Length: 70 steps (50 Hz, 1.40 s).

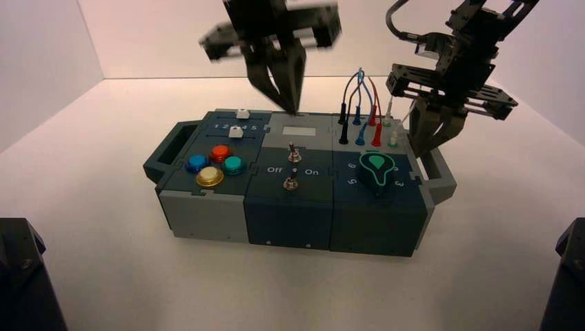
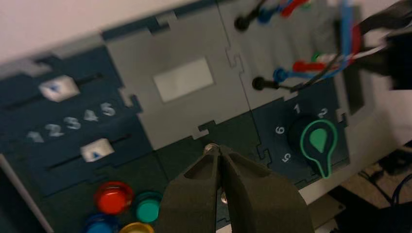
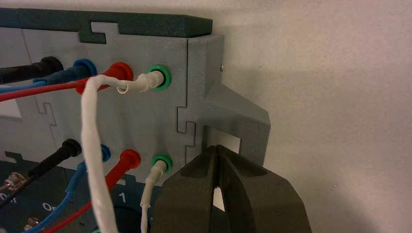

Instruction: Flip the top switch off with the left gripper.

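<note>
The left gripper (image 1: 292, 103) hangs over the far middle of the box (image 1: 207, 221), its two fingers pinched together into one point with nothing between them. That point sits above the pale grey panel (image 1: 298, 123) with the white window (image 1: 299, 130), just beyond the switches. In the left wrist view the clenched fingertips (image 2: 218, 155) lie right at the silver tip of the top switch (image 2: 211, 148), though I cannot tell whether they touch it.

The top switch (image 1: 293, 153) stands in the dark middle panel, the farther of two small toggles; the second toggle (image 1: 291, 181) is nearer, with "Off" printed to its left and "On" to its right.

Left of them are two white sliders (image 1: 241, 114) and four buttons (image 1: 221, 153): red, blue, green and yellow. To the right is the black knob (image 1: 377, 172) with its green top, and beyond it the wires (image 1: 359, 89) plugged into their sockets.

The right gripper (image 1: 429, 150) waits off the box's right far corner, fingers pressed together and empty, just beside the grey handle (image 3: 233, 116).
</note>
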Each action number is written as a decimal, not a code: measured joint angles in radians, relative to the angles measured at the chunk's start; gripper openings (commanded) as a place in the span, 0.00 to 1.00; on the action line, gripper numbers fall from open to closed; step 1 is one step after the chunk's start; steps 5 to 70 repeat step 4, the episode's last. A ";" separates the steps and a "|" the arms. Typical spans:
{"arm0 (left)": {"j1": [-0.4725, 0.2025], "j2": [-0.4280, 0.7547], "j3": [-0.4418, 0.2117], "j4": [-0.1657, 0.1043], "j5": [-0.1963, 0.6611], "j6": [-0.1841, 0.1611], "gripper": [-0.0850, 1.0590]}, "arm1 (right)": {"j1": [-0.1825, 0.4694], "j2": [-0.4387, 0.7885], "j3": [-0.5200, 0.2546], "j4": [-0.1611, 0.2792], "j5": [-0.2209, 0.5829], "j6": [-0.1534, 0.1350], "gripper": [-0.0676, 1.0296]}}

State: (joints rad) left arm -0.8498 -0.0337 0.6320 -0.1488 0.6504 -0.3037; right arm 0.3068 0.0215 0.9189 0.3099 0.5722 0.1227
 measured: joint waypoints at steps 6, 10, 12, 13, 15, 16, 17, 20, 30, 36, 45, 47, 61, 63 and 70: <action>0.000 -0.003 0.002 0.003 0.011 0.005 0.05 | 0.000 0.000 0.000 0.000 -0.002 0.000 0.04; 0.000 -0.003 0.002 0.003 0.011 0.005 0.05 | 0.000 0.000 0.000 0.000 -0.002 0.000 0.04; 0.000 -0.003 0.002 0.003 0.011 0.005 0.05 | 0.000 0.000 0.000 0.000 -0.002 0.000 0.04; 0.000 -0.003 0.002 0.003 0.011 0.005 0.05 | 0.000 0.000 0.000 0.000 -0.002 0.000 0.04; 0.000 -0.003 0.002 0.003 0.011 0.005 0.05 | 0.000 0.000 0.000 0.000 -0.002 0.000 0.04; 0.000 -0.003 0.002 0.003 0.011 0.005 0.05 | 0.000 0.000 0.000 0.000 -0.002 0.000 0.04; 0.000 -0.003 0.002 0.003 0.011 0.005 0.05 | 0.000 0.000 0.000 0.000 -0.002 0.000 0.04; 0.000 -0.003 0.002 0.003 0.011 0.005 0.05 | 0.000 0.000 0.000 0.000 -0.002 0.000 0.04; 0.000 -0.003 0.002 0.003 0.011 0.005 0.05 | 0.000 0.000 0.000 0.000 -0.002 0.000 0.04; 0.000 -0.003 0.002 0.003 0.011 0.005 0.05 | 0.000 0.000 0.000 0.000 -0.002 0.000 0.04; 0.000 -0.003 0.002 0.003 0.011 0.005 0.05 | 0.000 0.000 0.000 0.000 -0.002 0.000 0.04; 0.000 -0.003 0.002 0.003 0.011 0.005 0.05 | 0.000 0.000 0.000 0.000 -0.002 0.000 0.04; 0.000 -0.003 0.002 0.003 0.011 0.005 0.05 | 0.000 0.000 0.000 0.000 -0.002 0.000 0.04; 0.000 -0.003 0.002 0.003 0.011 0.005 0.05 | 0.000 0.000 0.000 0.000 -0.002 0.000 0.04; 0.000 -0.003 0.002 0.003 0.011 0.005 0.05 | 0.000 0.000 0.000 0.000 -0.002 0.000 0.04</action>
